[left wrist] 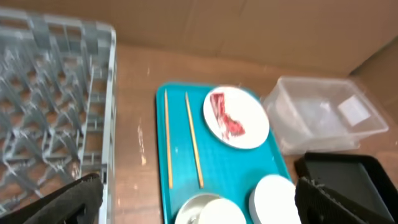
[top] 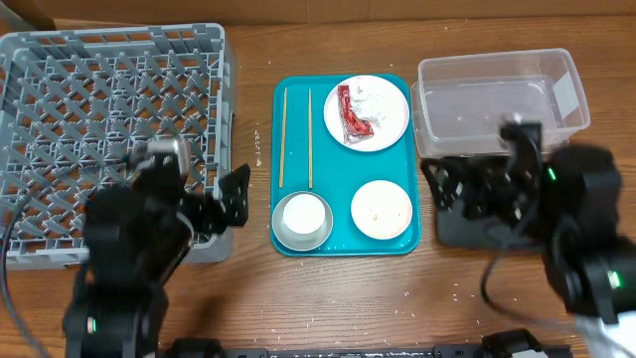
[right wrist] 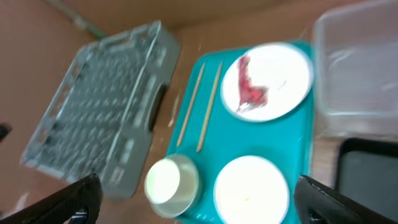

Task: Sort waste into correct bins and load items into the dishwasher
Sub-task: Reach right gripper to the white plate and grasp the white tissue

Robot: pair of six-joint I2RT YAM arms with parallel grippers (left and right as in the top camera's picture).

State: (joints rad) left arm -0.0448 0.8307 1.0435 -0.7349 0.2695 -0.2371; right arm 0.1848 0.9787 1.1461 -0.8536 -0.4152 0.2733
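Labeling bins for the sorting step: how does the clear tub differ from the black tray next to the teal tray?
The tub is see-through; the black tray is opaque. The tub has tall walls; the black tray is shallow. The tub sits farther back, the black tray in front of it. Both are rectangular with rounded corners, right of the teal tray.

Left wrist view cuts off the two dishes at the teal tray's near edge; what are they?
Observer: The right one is a white bowl holding rice grains.
Operator: And the left one?
Observer: A small cup, white inside, near the chopsticks.
Operator: Where is the right gripper?
Observer: The right gripper is open, over the black tray next to the clear tub.
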